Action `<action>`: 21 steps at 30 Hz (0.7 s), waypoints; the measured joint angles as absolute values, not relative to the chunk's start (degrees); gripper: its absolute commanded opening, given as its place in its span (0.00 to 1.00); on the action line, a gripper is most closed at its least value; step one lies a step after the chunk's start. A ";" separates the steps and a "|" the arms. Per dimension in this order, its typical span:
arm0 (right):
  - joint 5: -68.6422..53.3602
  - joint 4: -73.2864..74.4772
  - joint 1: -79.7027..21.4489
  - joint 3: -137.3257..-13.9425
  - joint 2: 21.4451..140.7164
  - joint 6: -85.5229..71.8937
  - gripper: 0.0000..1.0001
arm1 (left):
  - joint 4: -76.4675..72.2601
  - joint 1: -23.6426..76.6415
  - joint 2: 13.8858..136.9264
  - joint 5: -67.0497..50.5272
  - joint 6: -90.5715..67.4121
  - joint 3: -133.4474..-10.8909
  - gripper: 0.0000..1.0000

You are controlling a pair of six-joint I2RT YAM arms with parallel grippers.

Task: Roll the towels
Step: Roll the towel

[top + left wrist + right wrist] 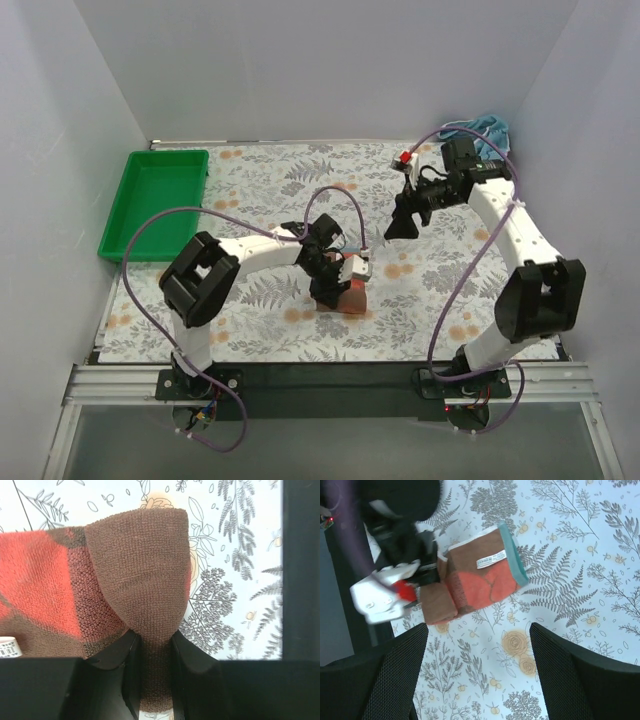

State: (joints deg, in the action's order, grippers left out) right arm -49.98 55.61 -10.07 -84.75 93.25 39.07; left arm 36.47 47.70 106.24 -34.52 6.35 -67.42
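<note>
Cloth this soft and light should flop, so the rust-red towel [480,580], mid-way on the counter [450,290], wants holding by a folded edge. The left end effector [152,647] pinches its brown fold; the right end effector [479,630] hangs open.

The left gripper [152,647] pinches a brown fold of the red-brown towel [140,570].

Folded towel [342,300] on table [400,315], near front centre; tray [155,200] far left; bunched towel [488,129] back right corner
</note>
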 measured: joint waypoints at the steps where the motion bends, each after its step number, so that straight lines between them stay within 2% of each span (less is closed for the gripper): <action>1: -49.91 55.44 -10.28 -83.31 90.94 39.31 0.73 | 38.37 46.46 107.92 -36.93 6.13 -69.04 0.14; 6: -49.17 55.09 -11.84 -76.09 81.36 40.71 0.63 | 47.55 41.91 116.31 -46.89 5.98 -77.14 0.18; 10: -43.44 52.07 -18.55 -70.00 75.70 40.62 0.63 | 52.56 39.72 121.16 -52.36 6.31 -81.21 0.19; 15: -29.54 41.25 -37.17 -58.96 71.88 39.40 0.76 | 58.06 38.11 125.97 -56.36 6.59 -85.82 0.22; 21: -13.41 29.28 -50.33 -52.58 75.68 38.96 0.80 | 63.77 36.80 130.52 -59.64 6.59 -90.30 0.25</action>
State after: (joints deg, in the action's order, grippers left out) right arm -13.41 29.28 -50.33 -52.58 75.68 38.96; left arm 63.77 36.80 130.52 -59.64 6.59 -90.30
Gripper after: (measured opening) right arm 0.797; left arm 0.248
